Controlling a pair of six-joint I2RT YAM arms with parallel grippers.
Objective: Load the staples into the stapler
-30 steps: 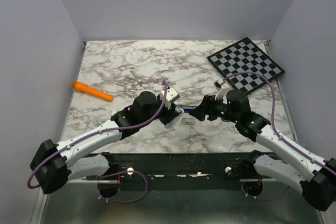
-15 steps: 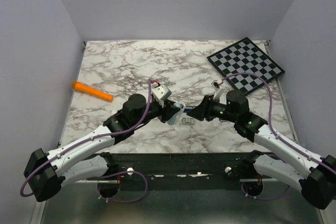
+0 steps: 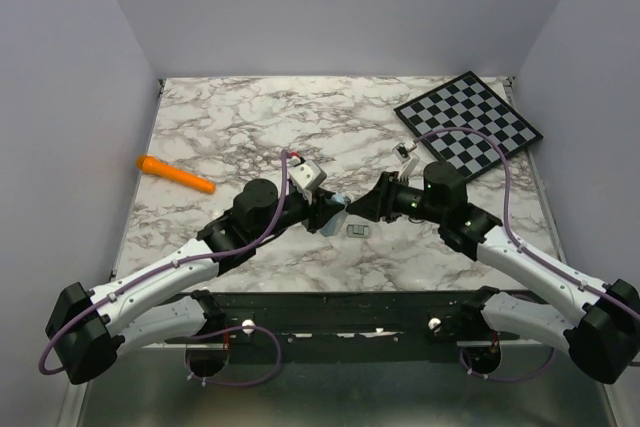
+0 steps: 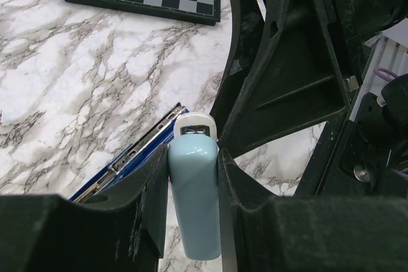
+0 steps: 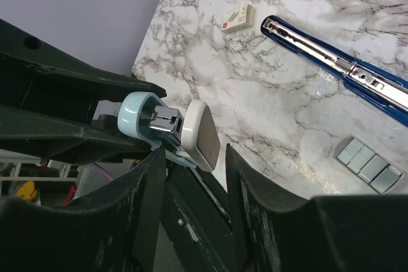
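Stapler: We see a slim stapler (image 4: pixel 193 221) with a light blue top and a white tip. A separate dark blue thing lies open on the tabletop, and the shiny metal groove inside shows. The top is up off the white marble tabletop (image 3: pixel 250 117), between the two claws.

Left claw: Our left claw (image 4: pixel 192 176) is closed on the stapler's light blue top. One black finger presses on each side.

Right claw: Our right claw (image 5: pixel 194 157) faces the left claw, right at the stapler's white tip. Its fingers are partly apart, one on each side of the tip. They do not squeeze it.

Staples: The staples (image 5: pixel 370 160) are small flat grey blocks, side by side in a row. They lie on the tabletop near the dark blue thing, on the side closer to the arm bases. They do not touch the stapler, and no claw holds them.

Orange stick: A long orange stick (image 3: pixel 175 174) lies well apart from the stapler, off to its left.

Checkerboard: A flat black and grey checkerboard (image 3: pixel 467 124) lies well apart from the stapler, further back and to the right.

Little box: A small cream box (image 5: pixel 237 18) with a red mark lies near the far end of the dark blue thing.
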